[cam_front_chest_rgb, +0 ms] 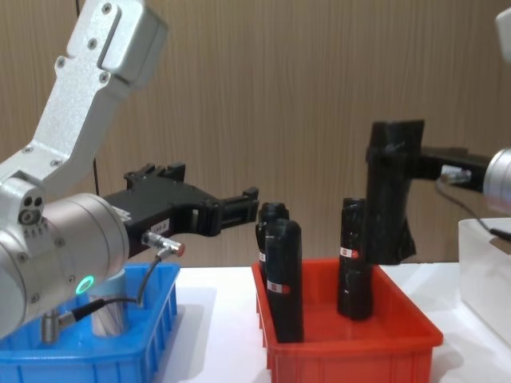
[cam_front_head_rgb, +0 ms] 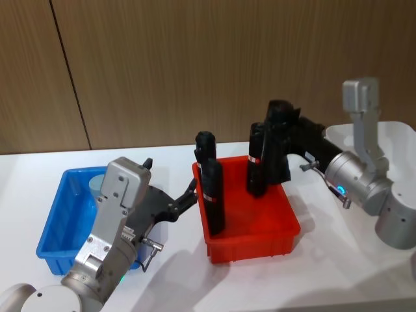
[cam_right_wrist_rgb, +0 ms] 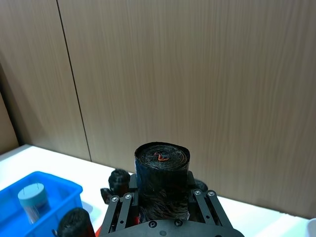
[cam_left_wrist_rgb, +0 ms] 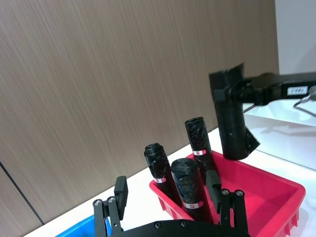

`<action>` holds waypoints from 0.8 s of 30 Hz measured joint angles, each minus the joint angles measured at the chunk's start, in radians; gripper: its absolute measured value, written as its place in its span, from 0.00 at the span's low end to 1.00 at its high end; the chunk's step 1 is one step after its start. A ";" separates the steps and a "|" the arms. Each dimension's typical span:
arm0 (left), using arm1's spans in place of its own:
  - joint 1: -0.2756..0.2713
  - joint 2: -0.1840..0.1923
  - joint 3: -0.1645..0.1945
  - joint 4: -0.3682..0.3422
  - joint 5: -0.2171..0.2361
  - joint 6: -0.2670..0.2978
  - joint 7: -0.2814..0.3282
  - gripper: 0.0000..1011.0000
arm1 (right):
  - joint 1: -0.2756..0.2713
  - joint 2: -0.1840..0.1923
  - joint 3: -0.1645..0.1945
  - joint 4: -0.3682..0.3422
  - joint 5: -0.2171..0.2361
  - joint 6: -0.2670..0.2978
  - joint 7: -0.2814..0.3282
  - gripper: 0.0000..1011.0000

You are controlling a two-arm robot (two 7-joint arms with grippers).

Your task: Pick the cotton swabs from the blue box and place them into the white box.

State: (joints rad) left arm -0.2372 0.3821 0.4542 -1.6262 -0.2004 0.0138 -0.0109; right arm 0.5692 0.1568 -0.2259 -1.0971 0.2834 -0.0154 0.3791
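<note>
Right gripper (cam_front_head_rgb: pixel 281 133): clamped on a black cylinder (cam_front_chest_rgb: pixel 389 191), held upright and clear above the far right part of the red bin (cam_front_head_rgb: pixel 286 235) — lifted high enough, I judge, to pass over the rim.
Held cylinder: its rolled top faces the right wrist camera, so the grip is around the body from the side.
Left gripper (cam_front_chest_rgb: pixel 239 209): fingers spread with nothing between them, reaching level from above the blue box (cam_front_head_rgb: pixel 52 224) toward the red bin's left edge.
Cotton swabs (cam_right_wrist_rgb: pixel 33 200): one grey-lidded jar stands in the blue box, at its far end — untouched, with the left arm over and in front of it.
Red bin contents: three more black cylinders stand leaning inside; these are not the task's items.
White box (cam_front_head_rgb: pixel 396 136): at the far right behind the right arm; what is inside cannot be seen.
Progress: judged not begun for this jar — neither gripper is at it.
</note>
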 joint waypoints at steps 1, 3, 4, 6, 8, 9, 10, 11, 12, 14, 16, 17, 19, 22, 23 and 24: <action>0.000 0.000 0.000 0.000 0.000 0.000 0.000 0.99 | -0.007 0.003 0.001 -0.015 0.003 0.004 -0.003 0.50; 0.000 0.000 0.000 0.000 0.000 0.000 0.000 0.99 | -0.028 0.012 0.006 -0.060 0.008 0.011 -0.017 0.50; 0.000 0.000 0.000 0.000 0.000 0.000 0.000 0.99 | -0.037 0.016 0.008 -0.079 0.010 0.013 -0.021 0.50; 0.000 0.000 0.000 0.000 0.000 0.000 0.000 0.99 | -0.056 0.025 0.013 -0.120 0.014 0.019 -0.039 0.50; 0.000 0.000 0.000 0.000 0.000 0.000 0.000 0.99 | -0.075 0.033 0.018 -0.159 0.018 0.025 -0.056 0.50; 0.000 0.000 0.000 0.000 0.000 0.000 0.000 0.99 | -0.075 0.033 0.018 -0.159 0.018 0.025 -0.056 0.50; 0.000 0.000 0.000 0.000 0.000 0.000 0.000 0.99 | -0.089 0.040 0.022 -0.189 0.019 0.029 -0.068 0.50; 0.000 0.000 0.000 0.000 0.000 0.000 0.000 0.99 | -0.101 0.046 0.026 -0.213 0.021 0.034 -0.084 0.50; 0.000 0.000 0.000 0.000 0.000 0.000 0.000 0.99 | -0.101 0.046 0.026 -0.213 0.021 0.034 -0.084 0.50; 0.000 0.000 0.000 0.000 0.000 0.000 0.000 0.99 | -0.118 0.056 0.033 -0.250 0.023 0.040 -0.107 0.50; 0.000 0.000 0.000 0.000 0.000 0.000 0.000 0.99 | -0.133 0.066 0.040 -0.279 0.023 0.046 -0.129 0.50; 0.000 0.000 0.000 0.000 0.000 0.000 0.000 0.99 | -0.140 0.070 0.043 -0.292 0.023 0.048 -0.137 0.50; 0.000 0.000 0.000 0.000 0.000 0.000 0.000 0.99 | -0.153 0.079 0.051 -0.318 0.023 0.053 -0.161 0.50; 0.000 0.000 0.000 0.000 0.000 0.000 0.000 0.99 | -0.166 0.090 0.060 -0.343 0.021 0.058 -0.184 0.50; 0.000 0.000 0.000 0.000 0.000 0.000 0.000 0.99 | -0.175 0.097 0.066 -0.358 0.019 0.062 -0.200 0.50; 0.000 0.000 0.000 0.000 0.000 0.000 0.000 0.99 | -0.177 0.099 0.068 -0.362 0.018 0.064 -0.206 0.50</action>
State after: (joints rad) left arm -0.2372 0.3821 0.4542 -1.6262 -0.2004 0.0138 -0.0109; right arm 0.3920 0.2558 -0.1579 -1.4594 0.3013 0.0487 0.1727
